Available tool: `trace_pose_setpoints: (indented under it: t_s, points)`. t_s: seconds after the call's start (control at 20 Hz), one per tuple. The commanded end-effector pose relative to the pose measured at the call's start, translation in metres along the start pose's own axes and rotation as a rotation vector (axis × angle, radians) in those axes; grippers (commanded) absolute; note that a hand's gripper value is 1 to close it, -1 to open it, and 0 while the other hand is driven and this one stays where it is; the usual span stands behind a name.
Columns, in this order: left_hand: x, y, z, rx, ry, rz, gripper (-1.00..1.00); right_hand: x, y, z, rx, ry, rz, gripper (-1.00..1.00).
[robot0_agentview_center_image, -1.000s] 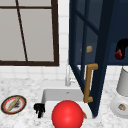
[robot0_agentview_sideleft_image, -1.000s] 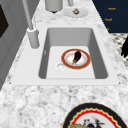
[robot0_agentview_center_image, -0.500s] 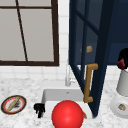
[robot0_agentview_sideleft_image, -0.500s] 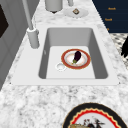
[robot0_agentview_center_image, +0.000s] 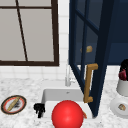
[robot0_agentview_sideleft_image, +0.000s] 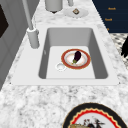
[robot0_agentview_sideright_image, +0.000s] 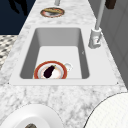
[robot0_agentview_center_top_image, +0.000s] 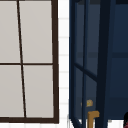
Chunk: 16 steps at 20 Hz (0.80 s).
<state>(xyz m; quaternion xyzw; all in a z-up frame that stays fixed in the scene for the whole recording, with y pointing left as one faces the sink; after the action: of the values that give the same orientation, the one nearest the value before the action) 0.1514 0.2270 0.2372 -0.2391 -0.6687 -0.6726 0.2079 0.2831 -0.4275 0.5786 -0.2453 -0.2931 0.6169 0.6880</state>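
- Red thing (robot0_agentview_center_image: 122, 74): my right hand (robot0_agentview_center_image: 125, 65) has its fingers curled round it, above the grey jar (robot0_agentview_center_image: 122, 87) at the counter's right end.
- Risk: if that grip loosens, I judge it drops past the jar onto the white plate (robot0_agentview_center_image: 113, 105).
- Left hand (robot0_agentview_center_image: 39, 109): fingers hang loose at the sink's (robot0_agentview_center_image: 57, 95) front left corner.

Navy cabinet door (robot0_agentview_center_image: 100, 50), seemingly brass handle (robot0_agentview_center_image: 88, 83)

three plates (robot0_agentview_sideleft_image: 75, 59) (one sink (robot0_agentview_sideleft_image: 98, 52)), two hands (robot0_agentview_center_image: 39, 109)
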Motion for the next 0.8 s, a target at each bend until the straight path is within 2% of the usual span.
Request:
trace_pose_setpoints:
  t_s: [0.0,0.1,0.25,0.75]
  points:
    - [0.0,0.0,0.0,0.0,0.0,0.0,0.0,-0.004,0.038,-0.002,-0.026,0.016,-0.032,1.0]
    - [0.0,0.0,0.0,0.0,0.0,0.0,0.0,-0.006,0.057,-0.004,-0.039,0.005,-0.051,1.0]
    - [0.0,0.0,0.0,0.0,0.0,0.0,0.0,-0.01,0.083,-0.007,-0.061,0.002,-0.05,1.0]
    - [0.0,0.0,0.0,0.0,0.0,0.0,0.0,-0.051,0.143,-0.037,-0.094,-0.034,-0.077,1.0]
